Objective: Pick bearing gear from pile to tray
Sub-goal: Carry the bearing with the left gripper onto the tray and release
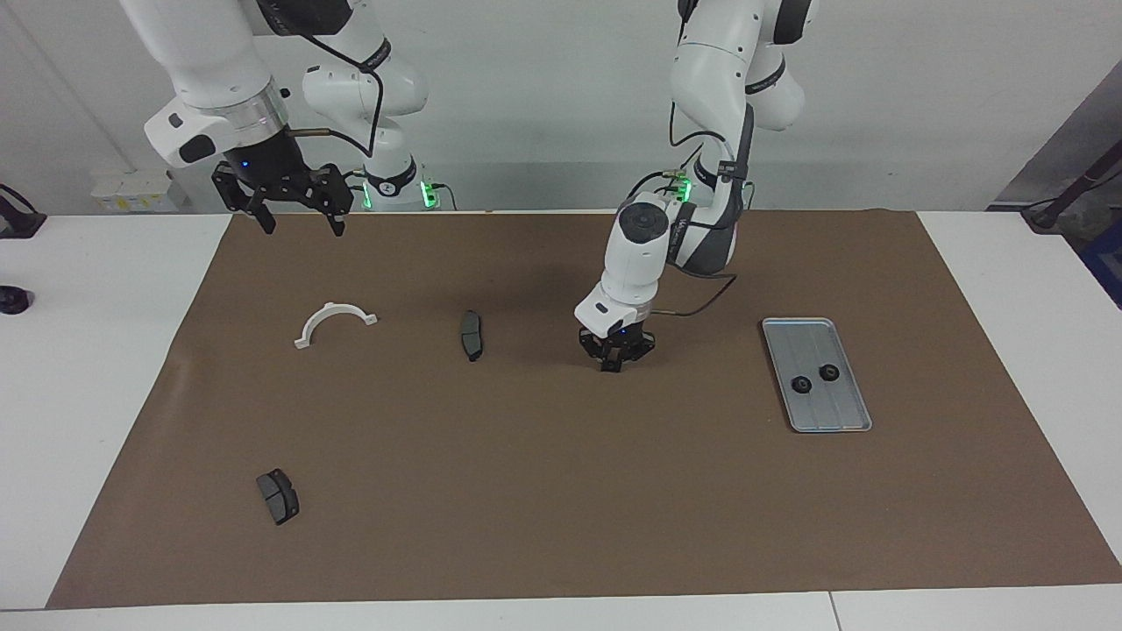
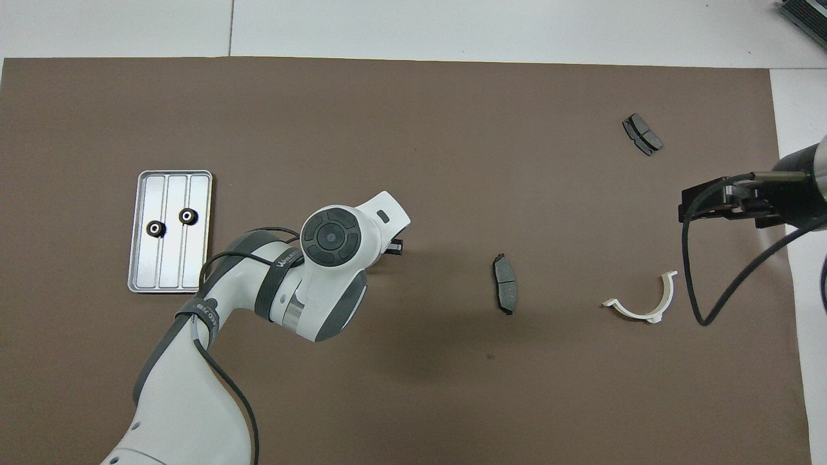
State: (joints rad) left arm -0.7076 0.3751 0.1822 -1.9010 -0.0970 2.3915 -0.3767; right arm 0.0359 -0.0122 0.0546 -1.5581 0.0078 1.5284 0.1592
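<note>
Silver tray (image 1: 846, 419) at left arm's end of mat held two black gears (image 1: 800, 384) (image 1: 829, 372). Left gripper (image 1: 615, 362) low at mat, jaws narrow, contents unclear. Right gripper (image 1: 298, 213) waited, jaws wide. Brake pads (image 1: 472, 335) (image 1: 278, 496), bracket (image 1: 335, 322) remained; no loose gear visible.

Mat (image 1: 543, 491) plain brown, laid on white table (image 1: 96, 394). Tray (image 1: 837, 412) silver-grey, marked with faint lengthwise ridges. Two gears (image 1: 800, 384) (image 1: 828, 372) black with pale centres. Two brake pads (image 1: 472, 335) (image 1: 277, 496) dark grey. Bracket (image 1: 335, 321) white. Arms white with dark grey joints; left gripper (image 1: 616, 355) and right gripper (image 1: 294, 215) black. Green lights seen at arm bases.
</note>
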